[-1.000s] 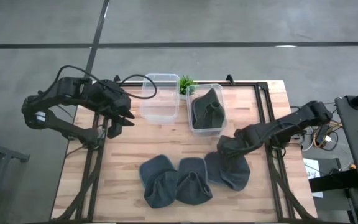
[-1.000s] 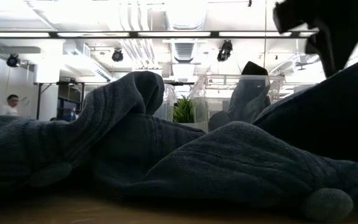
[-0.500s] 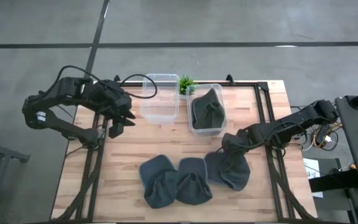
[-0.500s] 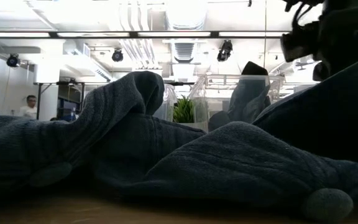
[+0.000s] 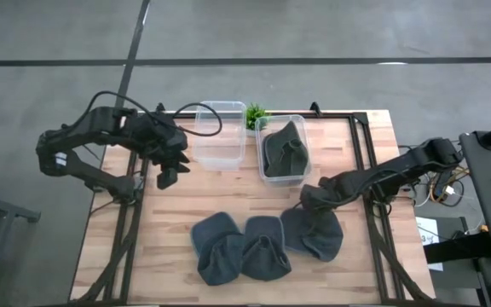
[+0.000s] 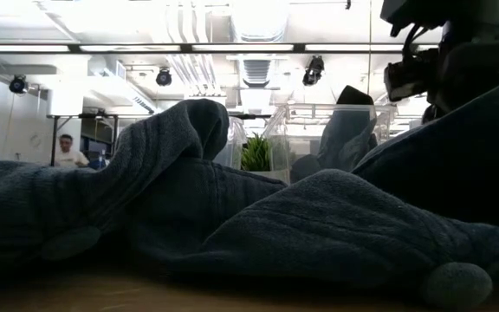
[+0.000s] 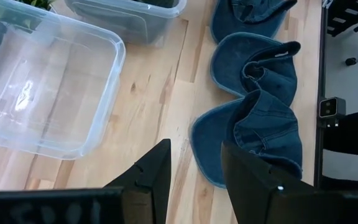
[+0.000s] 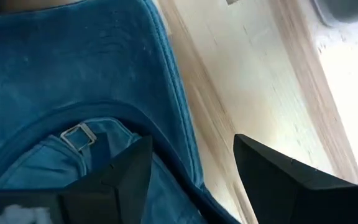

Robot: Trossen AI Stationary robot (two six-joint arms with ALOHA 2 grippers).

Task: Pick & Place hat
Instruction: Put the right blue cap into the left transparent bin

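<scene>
Three dark blue hats lie in a row near the table's front: the left (image 5: 218, 247), the middle (image 5: 265, 247) and the right (image 5: 315, 232). Another hat (image 5: 284, 152) sits in the right clear bin (image 5: 265, 175). My right gripper (image 5: 307, 203) is open and points down, low over the far edge of the right hat (image 8: 73, 81). One finger (image 8: 114, 180) is over the brim, the other (image 8: 278, 180) over the bare wood. My left gripper (image 5: 169, 173) hangs open above the table's far left, beside the empty bin (image 5: 220, 141). My right gripper stands astride the brim edge (image 8: 179, 124) of the right hat, coming from above. Its fingertips show in the wrist picture, but I cannot tell whether they touch the cloth. The hat lies flat on the table.
A small green plant (image 5: 255, 113) stands between the two bins at the far edge. Bare wood (image 5: 177, 213) lies between the bins and the row of hats. A person (image 6: 66, 152) stands in the room beyond the table.
My right gripper has come down toward the far edge of the right hat, staying open. The hats have not moved.
</scene>
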